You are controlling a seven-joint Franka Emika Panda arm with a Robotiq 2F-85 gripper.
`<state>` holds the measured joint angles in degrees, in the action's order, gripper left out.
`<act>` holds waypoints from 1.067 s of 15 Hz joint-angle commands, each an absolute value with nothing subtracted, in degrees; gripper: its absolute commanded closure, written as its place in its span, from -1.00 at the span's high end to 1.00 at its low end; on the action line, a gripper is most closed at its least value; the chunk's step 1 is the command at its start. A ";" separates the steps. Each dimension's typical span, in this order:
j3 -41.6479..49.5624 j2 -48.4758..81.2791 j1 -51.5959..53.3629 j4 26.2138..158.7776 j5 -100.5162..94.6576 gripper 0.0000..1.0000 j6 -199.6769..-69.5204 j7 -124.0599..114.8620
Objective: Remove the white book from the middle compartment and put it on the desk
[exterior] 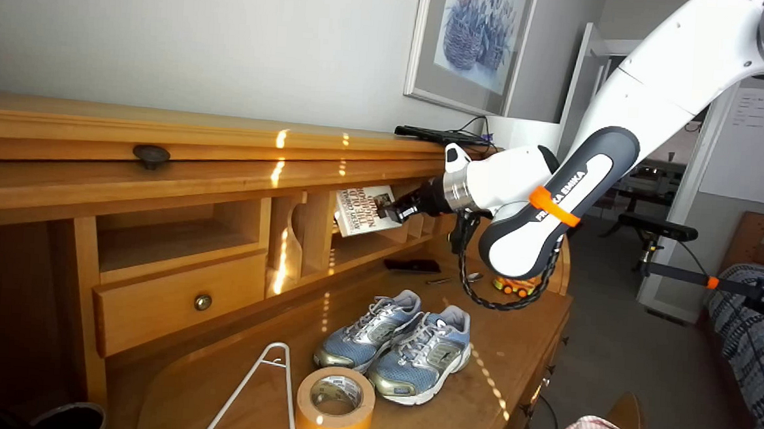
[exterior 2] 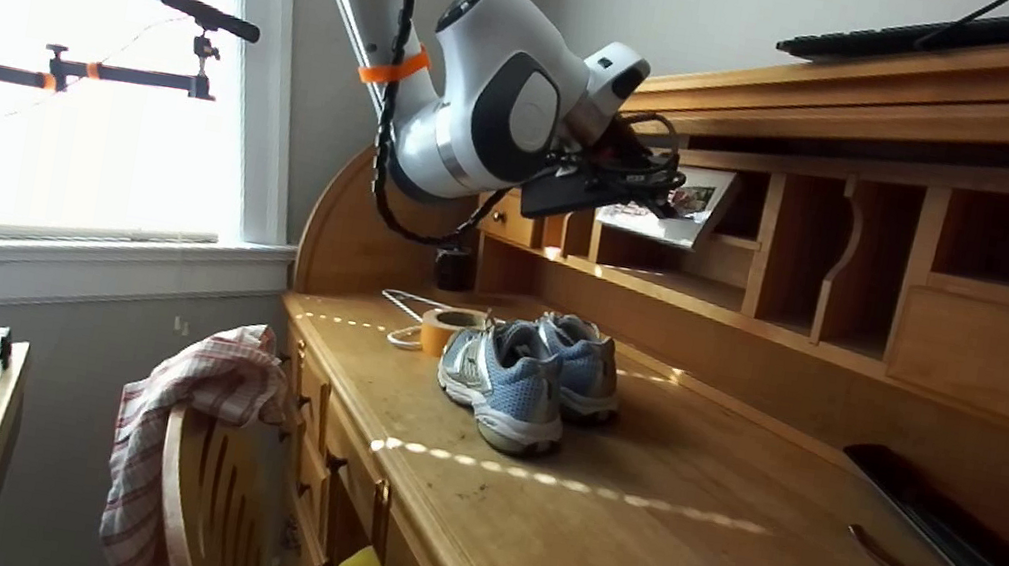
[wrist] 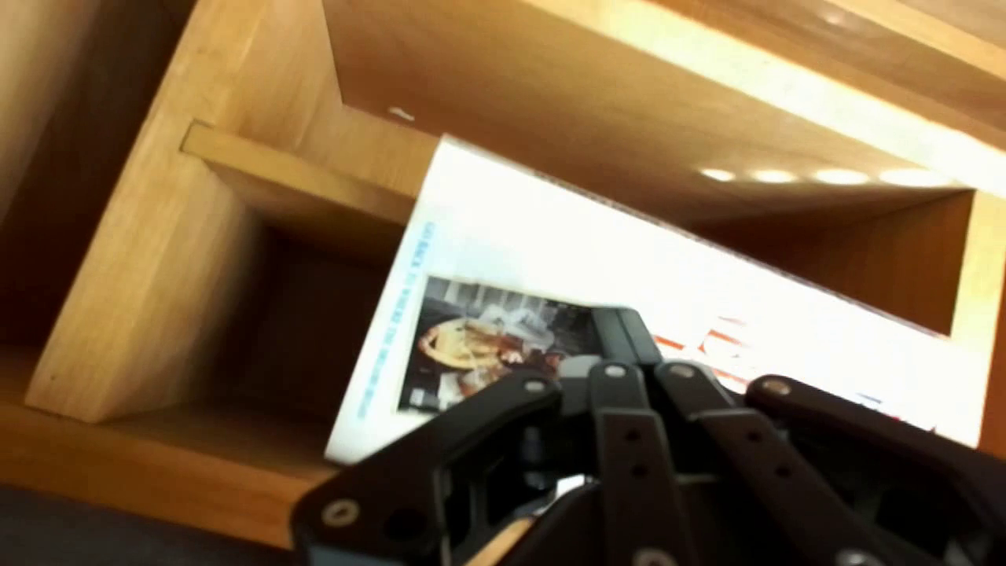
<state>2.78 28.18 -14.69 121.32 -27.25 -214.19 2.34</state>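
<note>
White book (exterior: 364, 212) tilted, looks partly out of middle comp. (exterior 2: 706, 291), not on tabletop (exterior 2: 602, 562) yet. Pincer (wrist: 627, 336) narrow, tips approx. together over printed face; can't tell if bk's pinched. Main risk: slip, b/c poor bite on prob. slick face; bk flops back in or drops on shoes (exterior: 423, 360). Poss. snag on half-shelf (wrist: 299, 174) if pulled crooked. Shoes also crowd set-down area, so bump risk when lowering.
</note>
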 commanded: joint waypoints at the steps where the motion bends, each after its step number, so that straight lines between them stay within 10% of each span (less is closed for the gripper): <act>1: 3.04 29.48 -14.47 124.87 -25.62 -1.00 -211.35 3.41; 16: 2.18 30.42 -14.45 127.91 -23.69 -1.00 -208.84 4.84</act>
<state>2.92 32.16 -14.22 125.52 -24.12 -211.04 4.42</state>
